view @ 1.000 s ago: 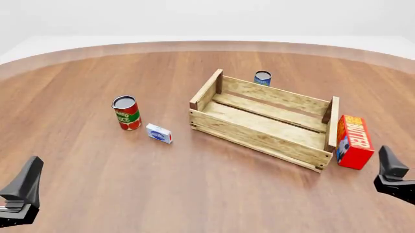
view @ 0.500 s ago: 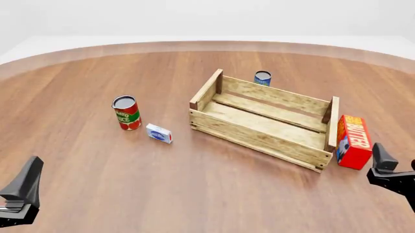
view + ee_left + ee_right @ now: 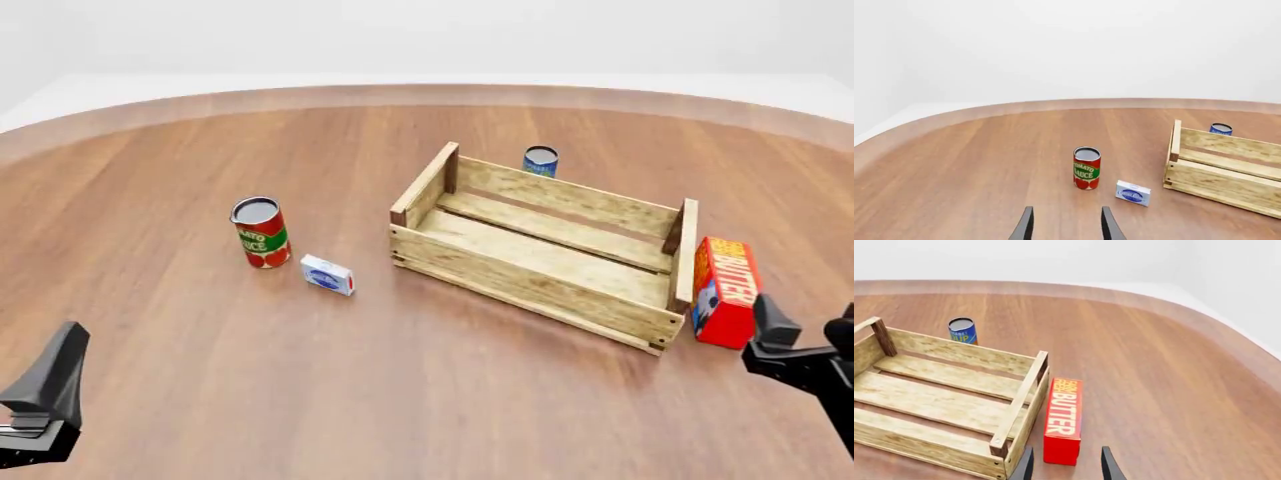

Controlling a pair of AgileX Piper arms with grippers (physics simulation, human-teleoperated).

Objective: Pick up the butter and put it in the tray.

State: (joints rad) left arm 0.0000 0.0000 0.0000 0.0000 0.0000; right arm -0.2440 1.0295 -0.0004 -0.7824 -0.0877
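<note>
The butter (image 3: 1062,420) lies just ahead of the right gripper (image 3: 1063,466), whose parted fingers grip nothing, beside the tray (image 3: 1021,405).

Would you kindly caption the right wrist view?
Open right gripper approaches red-orange butter carton beside pale wooden slatted tray.

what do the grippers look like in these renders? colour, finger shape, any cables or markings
Both grippers are dark charcoal to black, matte. The left gripper shows a tapered, wedge-like finger above a blocky base. The right gripper shows a similar pointed finger on an angular dark body. In the wrist views the fingers are thin curved dark blades. No cables or markings visible.
</note>
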